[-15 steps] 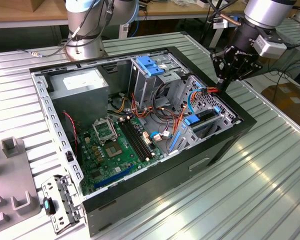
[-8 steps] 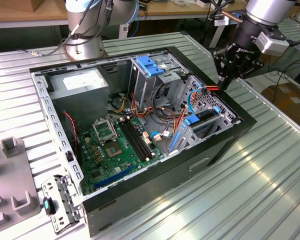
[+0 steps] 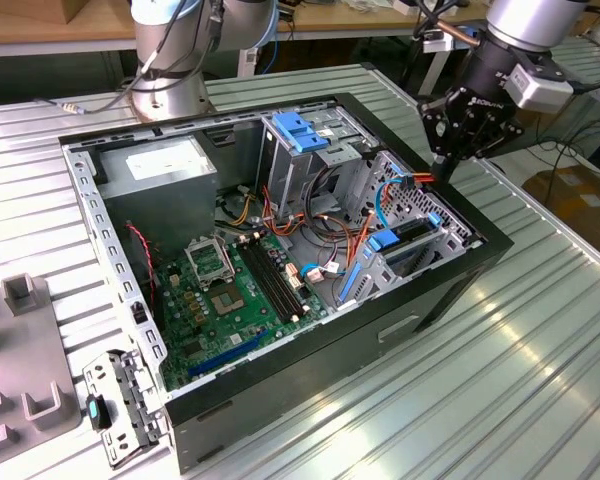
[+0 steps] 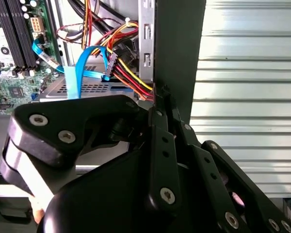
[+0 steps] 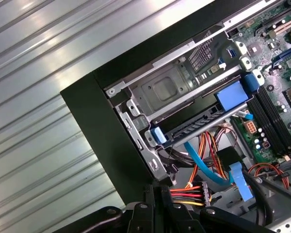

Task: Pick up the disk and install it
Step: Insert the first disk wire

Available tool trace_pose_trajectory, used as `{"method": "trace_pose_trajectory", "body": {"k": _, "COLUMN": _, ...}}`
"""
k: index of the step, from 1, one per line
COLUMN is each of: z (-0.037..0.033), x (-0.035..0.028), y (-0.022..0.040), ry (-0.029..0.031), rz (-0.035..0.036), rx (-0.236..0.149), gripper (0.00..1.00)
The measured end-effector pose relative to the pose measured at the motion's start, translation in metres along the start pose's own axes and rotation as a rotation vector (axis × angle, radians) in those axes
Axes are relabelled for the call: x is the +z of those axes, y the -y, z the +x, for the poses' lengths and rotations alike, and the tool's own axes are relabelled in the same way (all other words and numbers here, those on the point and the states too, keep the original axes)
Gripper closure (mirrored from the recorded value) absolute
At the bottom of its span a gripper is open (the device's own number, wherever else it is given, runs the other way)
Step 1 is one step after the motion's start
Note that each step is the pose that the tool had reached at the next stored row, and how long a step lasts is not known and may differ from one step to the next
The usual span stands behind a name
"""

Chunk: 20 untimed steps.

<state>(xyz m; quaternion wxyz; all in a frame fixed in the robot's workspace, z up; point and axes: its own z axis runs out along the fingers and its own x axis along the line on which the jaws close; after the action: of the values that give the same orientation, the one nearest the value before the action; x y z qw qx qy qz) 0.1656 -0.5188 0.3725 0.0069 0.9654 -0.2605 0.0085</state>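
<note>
**Inspector:** Ribbed aluminium table bears a black open-sided computer case, laid flat. Where is the disk?

**Assistant:** The silver hard drive with blue plastic rails, the disk, sits inside the metal drive cage at the case corner on the exterior view's right. Its label cannot be made out.

**Inspector:** End effector?

**Assistant:** The black gripper hangs over that same corner, fingers nearly closed and pinching a power cable. In the second wrist view its tip meets the case wall beside red, yellow and orange power wires.

**Inspector:** Other items?

**Assistant:** A grey metal power-supply box occupies the far end. A bare blue plastic bracket tops the upper bay, and a green motherboard lies between.
</note>
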Motion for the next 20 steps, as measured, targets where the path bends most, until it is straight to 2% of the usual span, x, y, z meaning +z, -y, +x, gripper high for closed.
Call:
{"method": "trace_pose_trajectory", "body": {"k": 2, "z": -0.0014, "x": 0.0003, "y": -0.0009, "ry": 0.0000, "rz": -0.0001, "rx": 0.008, "gripper": 0.84}}
{"method": "trace_pose_trajectory", "body": {"k": 6, "z": -0.0016, "x": 0.0004, "y": -0.0009, "ry": 0.0004, "rz": -0.0015, "rx": 0.065, "gripper": 0.84}}
{"method": "trace_pose_trajectory", "body": {"k": 8, "z": -0.0022, "x": 0.0006, "y": -0.0012, "ry": 0.0008, "rz": -0.0016, "rx": 0.081, "gripper": 0.84}}
{"method": "trace_pose_trajectory", "body": {"k": 20, "z": -0.0080, "x": 0.0011, "y": -0.0047, "ry": 0.0010, "rz": -0.0027, "rx": 0.122, "gripper": 0.84}}
